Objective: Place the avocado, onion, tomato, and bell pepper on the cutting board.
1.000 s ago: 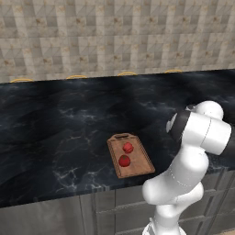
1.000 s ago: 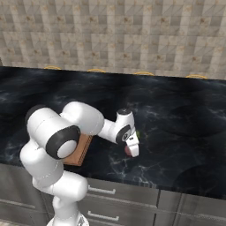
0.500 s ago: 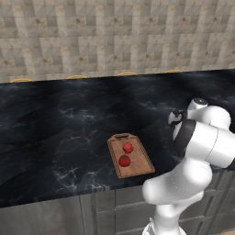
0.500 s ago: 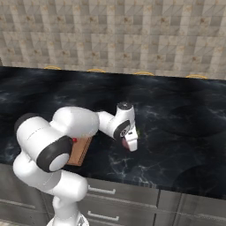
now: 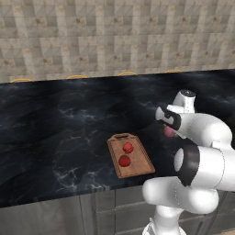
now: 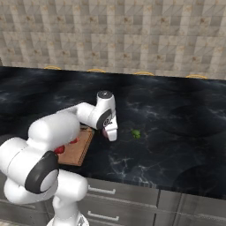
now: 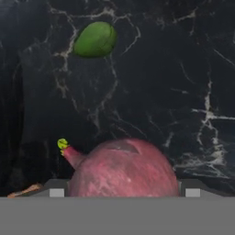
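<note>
I have the onion [image 7: 124, 169] seemingly clamped between my fingers just beside the cutting board [image 5: 131, 156], avocado [image 6: 136, 133] beyond on the desk [image 6: 176, 123]; next I carry it over the board.

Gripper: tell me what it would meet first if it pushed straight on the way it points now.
The gripper is already shut on the onion, so that comes first. Past it in the hand view lies the dark counter; the avocado sits off to one side, though depth is hard to judge.
</note>
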### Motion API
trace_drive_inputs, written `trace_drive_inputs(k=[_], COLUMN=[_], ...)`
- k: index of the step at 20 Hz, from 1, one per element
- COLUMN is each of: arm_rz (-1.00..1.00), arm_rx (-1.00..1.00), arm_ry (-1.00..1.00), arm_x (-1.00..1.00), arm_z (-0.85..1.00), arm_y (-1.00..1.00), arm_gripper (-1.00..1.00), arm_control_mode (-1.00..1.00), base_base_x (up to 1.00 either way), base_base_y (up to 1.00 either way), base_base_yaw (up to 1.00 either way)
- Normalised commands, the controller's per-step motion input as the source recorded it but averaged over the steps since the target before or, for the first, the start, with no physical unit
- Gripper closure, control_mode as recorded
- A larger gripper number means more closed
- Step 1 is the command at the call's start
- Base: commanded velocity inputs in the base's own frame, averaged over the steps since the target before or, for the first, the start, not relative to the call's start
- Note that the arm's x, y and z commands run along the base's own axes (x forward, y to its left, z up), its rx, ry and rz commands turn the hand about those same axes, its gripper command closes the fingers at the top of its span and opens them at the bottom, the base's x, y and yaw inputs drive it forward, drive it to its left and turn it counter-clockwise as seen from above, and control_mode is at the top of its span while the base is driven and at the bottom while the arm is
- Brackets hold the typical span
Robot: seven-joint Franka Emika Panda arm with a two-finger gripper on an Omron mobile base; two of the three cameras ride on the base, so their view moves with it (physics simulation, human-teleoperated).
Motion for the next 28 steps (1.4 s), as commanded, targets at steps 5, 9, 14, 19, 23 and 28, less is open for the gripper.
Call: trace_drive_inputs(k=[5, 9, 14, 19, 23, 28], arm_rz=[0.00, 0.01, 0.02, 0.00, -0.02, 0.00], arm_rx=[0.00, 0.02, 0.05, 0.03, 0.01, 0.01], arm_ry=[0.00, 0.02, 0.02, 0.01, 0.03, 0.01], arm_x=[0.00, 0.00, -0.05, -0.27, -0.13, -0.04], arm_z=[0.00, -0.09, -0.02, -0.20, -0.28, -0.07], arm_y=[1.00, 0.96, 0.08, 0.57, 0.80, 0.12], arm_gripper=[1.00, 1.00, 1.00, 1.00, 1.00, 1.00], arm_control_mode=[-1.00, -1.00, -1.00, -1.00, -1.00, -1.00], base_base_x=[0.00, 0.00, 0.00, 0.00, 0.00, 0.00], base_base_y=[0.00, 0.00, 0.00, 0.00, 0.00, 0.00], base_base_yaw=[0.00, 0.00, 0.00, 0.00, 0.00, 0.00])
